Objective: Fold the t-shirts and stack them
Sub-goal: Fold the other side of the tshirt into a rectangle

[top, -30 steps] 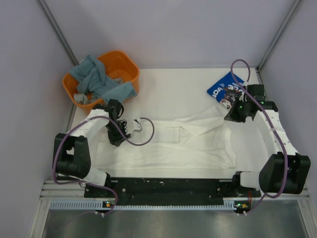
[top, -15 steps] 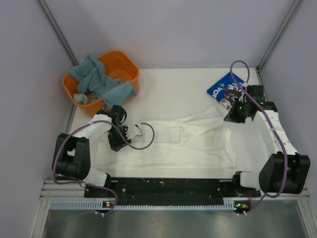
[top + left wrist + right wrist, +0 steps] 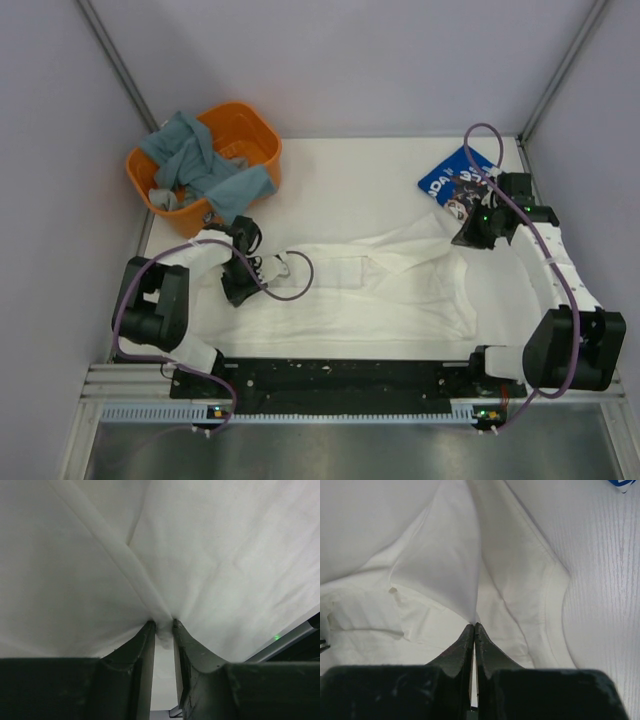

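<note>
Nearest me, the white shirt [image 3: 360,310] lies spread along the near edge of the worktop [image 3: 350,175], reaching almost from the left edge to the right. No print shows on the side facing up. The left gripper [image 3: 161,626] is down on the shirt's left end, a little in from the left edge. Its wrist view shows the 2 fingers [image 3: 142,650] nipped on a raised ridge of white cloth, with fabric filling the narrow gap between them. Farther back, toward the right edge, the right gripper [image 3: 474,626] is clamped on a peak of the same shirt beside what looks like a sleeve hem, its jaws meeting with only cloth between. I judge I hold both ends so the shirt can be drawn flat or carried over in 1 fold, since 2 pinch points give a straight crease between them. Beyond that gripper, at the far right corner, the blue shirt [image 3: 450,180] lies as a small compact piece just beside the white shirt's far tip; I cannot tell whether they touch. It probably waits there as the base of the stack. At the far left corner the basket [image 3: 268,135] holds teal cloth [image 3: 200,165], well apart from the work.
</note>
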Available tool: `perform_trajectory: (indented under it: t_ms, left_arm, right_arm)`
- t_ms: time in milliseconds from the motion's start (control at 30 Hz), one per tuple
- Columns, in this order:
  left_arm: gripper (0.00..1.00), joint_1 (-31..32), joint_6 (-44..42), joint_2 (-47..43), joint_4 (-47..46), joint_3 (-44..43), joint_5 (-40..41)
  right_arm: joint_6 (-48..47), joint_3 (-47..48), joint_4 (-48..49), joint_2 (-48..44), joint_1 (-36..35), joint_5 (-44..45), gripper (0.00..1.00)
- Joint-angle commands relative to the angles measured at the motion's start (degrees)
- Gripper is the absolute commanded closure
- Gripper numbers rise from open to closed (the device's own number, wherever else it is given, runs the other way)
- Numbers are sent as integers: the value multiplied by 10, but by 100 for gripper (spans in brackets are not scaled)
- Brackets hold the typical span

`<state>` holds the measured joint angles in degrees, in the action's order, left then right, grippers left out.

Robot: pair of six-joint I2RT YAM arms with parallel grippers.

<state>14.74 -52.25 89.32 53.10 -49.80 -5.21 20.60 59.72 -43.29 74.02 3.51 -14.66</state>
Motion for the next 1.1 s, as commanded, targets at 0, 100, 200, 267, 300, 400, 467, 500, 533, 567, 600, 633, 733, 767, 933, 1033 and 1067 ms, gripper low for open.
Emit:
perform_trajectory:
  t_ms: [0,100,200,267,300,400,467,500,533,567,600,633,733,767,933,1033,1067]
  left_arm:
    - [75,2,5,-5,0,-2,7]
    - [75,2,2,-13,6,-8,7]
    - [85,2,0,-14,9,-10,9]
    - [97,1,0,-13,10,-11,13]
    - [100,1,0,-12,9,-12,14]
    - [100,1,2,-15,18,-20,13]
    - [100,1,-1,-22,31,-29,5]
    - [100,0,-6,-25,37,-35,-1]
    - [100,-1,-7,-29,38,-38,-1]
    - [100,-2,-8,-34,39,-42,0]
    - [100,-4,-11,-34,41,-46,0]
    - [100,-8,-12,-35,45,-54,1]
    - [100,-17,-13,-33,68,-84,-5]
    - [100,-20,-15,-30,80,-93,-6]
    - [100,-45,-17,-16,91,-134,20]
    - [100,-67,-14,-13,76,-168,47]
    - [100,-73,-12,-13,73,-181,46]
  right_arm:
    - [-8,0,11,-5,4,2,100]
    - [-8,0,12,-5,4,2,100]
    - [-8,0,12,-5,4,2,100]
    - [-8,1,11,-7,4,3,100]
    - [-8,0,11,-8,4,3,100]
    - [-9,3,11,-13,4,7,100]
    - [-8,5,10,-16,4,7,100]
    - [-7,6,9,-17,4,8,100]
    - [-8,7,9,-19,4,8,100]
    - [-8,7,8,-18,4,8,100]
    - [-7,7,7,-19,4,8,100]
    - [-7,8,6,-19,4,8,100]
    - [-7,11,2,-22,4,9,100]
    - [-7,11,3,-24,5,9,100]
    - [-9,14,-4,-28,9,10,100]
    - [-8,18,-11,-33,11,9,100]
    - [-7,21,-14,-34,11,8,100]
